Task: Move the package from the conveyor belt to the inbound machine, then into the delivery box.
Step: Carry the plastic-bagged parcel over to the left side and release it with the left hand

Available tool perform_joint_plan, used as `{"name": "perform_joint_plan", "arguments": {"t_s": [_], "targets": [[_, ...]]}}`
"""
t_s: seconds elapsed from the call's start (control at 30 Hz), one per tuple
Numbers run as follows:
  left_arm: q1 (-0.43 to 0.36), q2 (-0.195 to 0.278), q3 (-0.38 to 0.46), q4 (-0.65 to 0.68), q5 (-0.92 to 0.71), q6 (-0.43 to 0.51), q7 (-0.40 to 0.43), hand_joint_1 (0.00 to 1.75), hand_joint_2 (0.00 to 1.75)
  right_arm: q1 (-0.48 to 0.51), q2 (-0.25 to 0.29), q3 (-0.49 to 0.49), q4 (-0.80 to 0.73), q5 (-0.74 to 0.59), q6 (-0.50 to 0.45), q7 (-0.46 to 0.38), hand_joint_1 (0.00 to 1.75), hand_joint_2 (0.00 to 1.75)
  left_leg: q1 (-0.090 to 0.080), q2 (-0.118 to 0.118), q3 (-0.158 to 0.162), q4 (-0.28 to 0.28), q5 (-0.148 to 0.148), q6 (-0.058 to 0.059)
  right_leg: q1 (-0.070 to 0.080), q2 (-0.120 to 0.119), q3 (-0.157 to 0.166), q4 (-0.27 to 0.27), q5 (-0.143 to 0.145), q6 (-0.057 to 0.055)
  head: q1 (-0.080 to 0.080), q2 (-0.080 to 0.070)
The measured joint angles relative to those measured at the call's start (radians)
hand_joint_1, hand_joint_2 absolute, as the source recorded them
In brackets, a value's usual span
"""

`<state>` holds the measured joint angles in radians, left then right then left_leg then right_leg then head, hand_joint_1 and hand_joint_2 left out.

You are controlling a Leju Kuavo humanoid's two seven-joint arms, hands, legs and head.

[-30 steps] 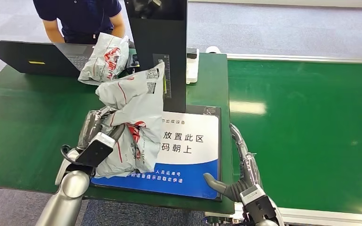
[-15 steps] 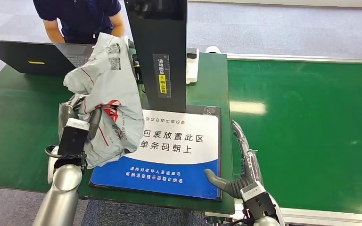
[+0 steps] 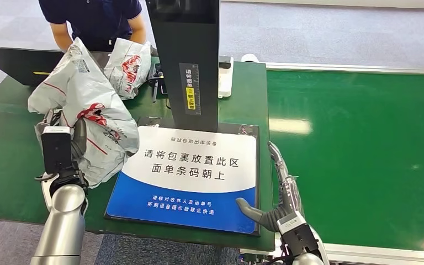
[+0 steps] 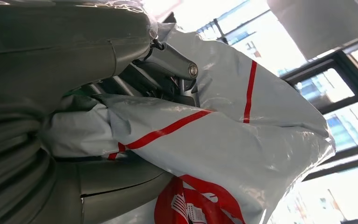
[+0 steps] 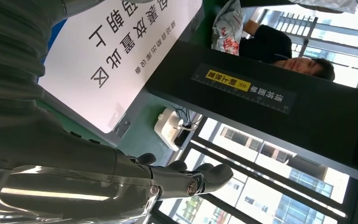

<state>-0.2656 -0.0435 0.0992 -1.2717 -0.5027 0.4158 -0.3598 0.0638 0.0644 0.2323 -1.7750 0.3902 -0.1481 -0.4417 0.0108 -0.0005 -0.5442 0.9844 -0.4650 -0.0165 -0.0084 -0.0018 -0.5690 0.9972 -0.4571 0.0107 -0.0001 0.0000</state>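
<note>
Left of the pad (image 3: pixel 199 171), my left hand (image 3: pixel 61 149) grips the package (image 3: pixel 85 110), now swung off it over the green table; right hand (image 3: pixel 279 201) hangs open.

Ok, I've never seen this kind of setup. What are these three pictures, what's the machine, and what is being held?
The wide picture looks down from the robot's head; the other two come from cameras at its wrists. The left hand grips a grey package with red markings, lifted beside the scanning pad, the white and blue plate of the inbound machine with its black post. The right hand holds nothing, fingers apart, at the pad's edge. A second package lies on the green table, near a person.
</note>
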Motion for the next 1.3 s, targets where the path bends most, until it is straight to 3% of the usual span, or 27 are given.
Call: {"name": "perform_joint_plan", "arguments": {"t_s": [0.47,0.93,0.97,1.07,1.1,1.3], "targets": [[-0.050,0.000,0.139,0.153,0.072,0.146,-0.030,1.75,1.75,-0.013,0.012,0.011,0.033,0.001,-0.027,0.013,0.00,1.75,0.000,0.000,-0.001,0.000,0.000,0.000,0.000,0.000,0.000,0.000,0.000,0.000,0.000,0.000],[-0.056,0.000,0.172,0.193,0.080,0.153,-0.035,1.75,1.75,-0.013,0.017,0.012,0.040,0.001,-0.031,0.013,0.00,1.75,0.000,0.000,-0.001,0.000,0.000,0.000,0.000,0.000,-0.001,0.000,0.000,0.000,0.000,0.000],[-0.056,0.000,0.173,0.194,0.080,0.153,-0.035,1.51,1.75,-0.013,0.017,0.012,0.040,0.001,-0.031,0.013,0.00,1.75,0.000,0.000,-0.001,0.000,0.000,0.000,0.000,0.000,-0.001,0.000,0.000,0.000,0.000,0.000],[-0.057,0.000,0.176,0.195,0.081,0.153,-0.035,0.21,1.75,-0.013,0.017,0.012,0.040,0.001,-0.031,0.013,0.00,1.75,0.000,0.000,-0.001,0.000,0.000,0.000,0.000,0.000,-0.001,0.000,0.000,0.000,0.000,0.000],[-0.058,0.000,0.176,0.196,0.081,0.152,-0.035,0.01,1.75,-0.013,0.017,0.012,0.041,0.001,-0.031,0.013,0.00,1.75,0.000,0.000,-0.001,0.000,0.000,0.000,0.000,0.000,-0.001,0.000,0.000,0.000,0.000,0.000],[-0.065,0.000,0.177,0.207,0.077,0.146,-0.034,0.00,1.75,-0.013,0.017,0.012,0.044,0.002,-0.033,0.013,0.00,1.75,0.000,0.000,-0.001,0.000,0.000,0.000,0.000,0.000,-0.001,0.000,0.000,0.000,0.000,0.000]]}}
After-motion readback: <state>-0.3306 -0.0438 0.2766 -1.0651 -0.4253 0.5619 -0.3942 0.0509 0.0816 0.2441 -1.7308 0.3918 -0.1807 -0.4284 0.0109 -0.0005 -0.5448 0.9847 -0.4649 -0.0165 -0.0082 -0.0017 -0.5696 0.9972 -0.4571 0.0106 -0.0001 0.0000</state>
